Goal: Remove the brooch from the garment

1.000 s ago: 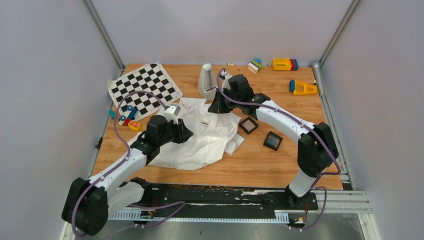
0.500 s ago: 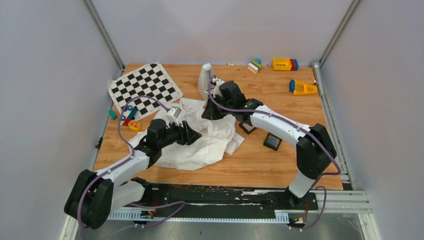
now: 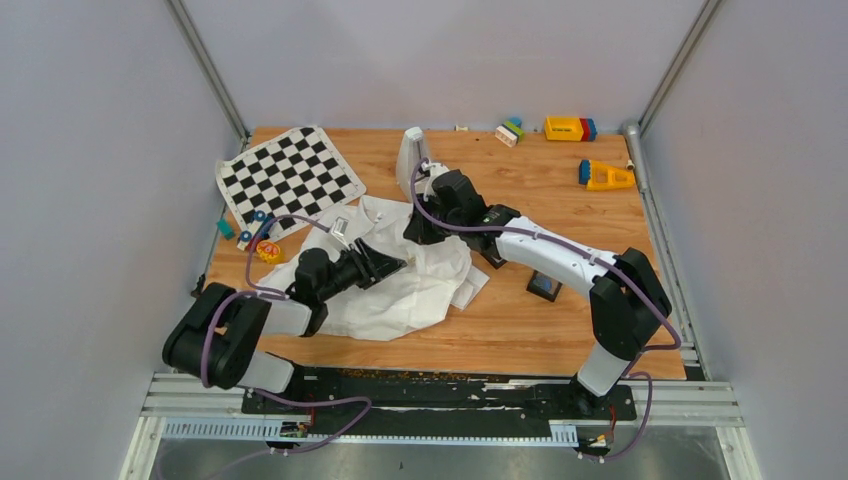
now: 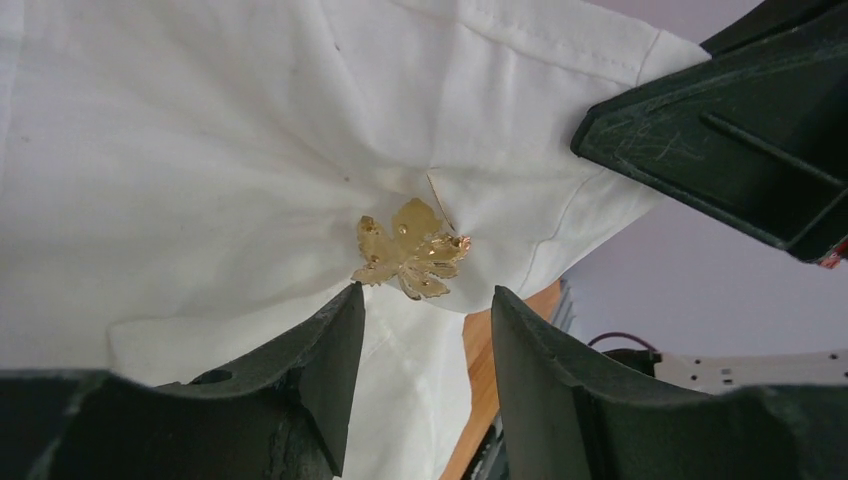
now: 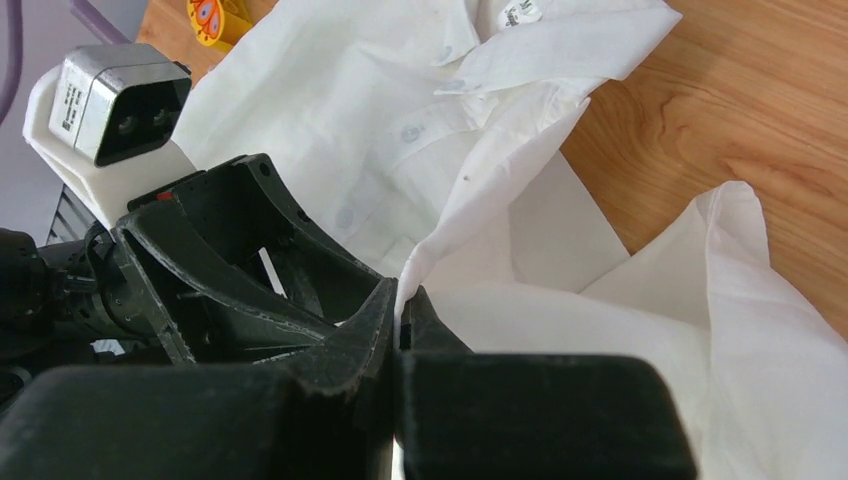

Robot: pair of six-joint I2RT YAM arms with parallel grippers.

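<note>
The white shirt (image 3: 400, 295) lies crumpled near the middle of the wooden table (image 3: 560, 330), a bit closer to the left edge than to the right edge. The right gripper (image 5: 400, 305) is squeezed tight on a fold of the shirt and holds it up a little. The left gripper (image 4: 425, 310) has its two fingers apart with nothing in them, and the brooch (image 4: 410, 250), a little gold leaf, sits pinned on the cloth just past its fingertips.

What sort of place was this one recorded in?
Probably a lab robot test cell: a wooden table enclosed by plain grey walls, with a chequered mat and toy blocks laid out as props.
</note>
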